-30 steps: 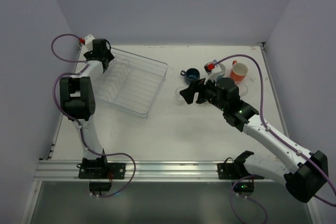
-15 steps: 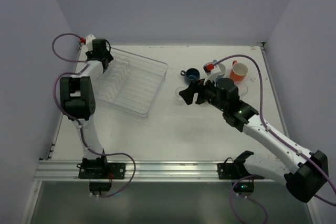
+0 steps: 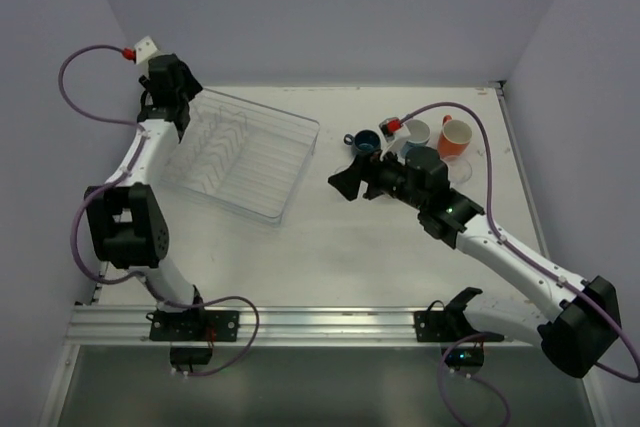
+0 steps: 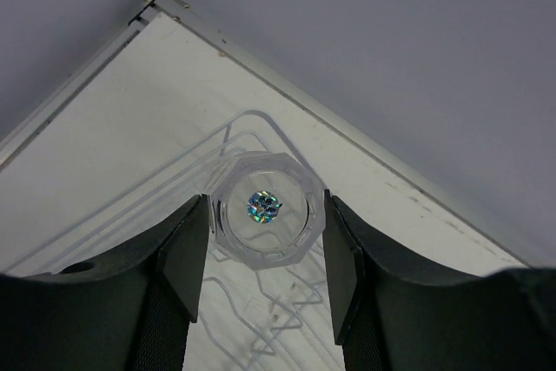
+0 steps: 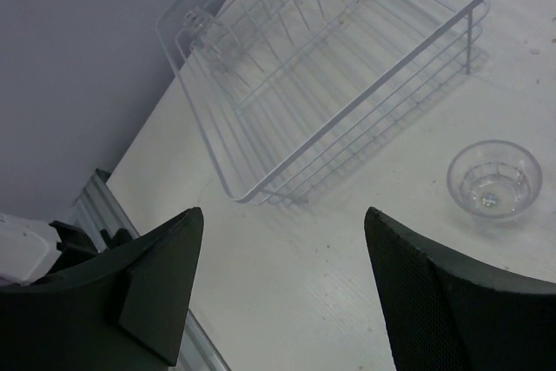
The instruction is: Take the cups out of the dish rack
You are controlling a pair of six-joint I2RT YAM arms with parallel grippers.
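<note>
1. Top external view, far left: the left arm (image 3: 140, 152) reaches to the far left corner of the table (image 3: 330, 247). Its wrist is above that corner of the dish rack (image 3: 250, 162).
2. Left gripper (image 4: 263, 202): jaws clenched on a clear tumbler (image 4: 265, 236), with one finger (image 4: 184, 258) against each side. The left wrist view shows the tumbler's many-sided base end-on, with a glittering sticker at its centre. The rack's ridges lie beneath it. Whether the tumbler touches the rack cannot be told.
3. Dish rack: pale coated wire and rectangular, with a raised rim and rows of ridged slots inside. It lies askew on the left half of the table.
4. Second tumbler (image 5: 489, 180): clear, upright and mouth up. It sits on the table near the rack's right-hand side, apart from it.
5. Right gripper (image 3: 345, 182): jaws released, fingers spread wide with nothing between them. It hangs over the table between the rack and the other cups, pointing toward the rack.
6. Dark blue cup (image 3: 365, 142): upright on the table just beyond the right gripper, handle to the left.
7. Pale mug (image 3: 416, 131): on the table to the right of the dark blue cup, partly hidden by the right arm.
8. Orange cup (image 3: 455, 137): rightmost, near the pale mug, with a pale inside.
</note>
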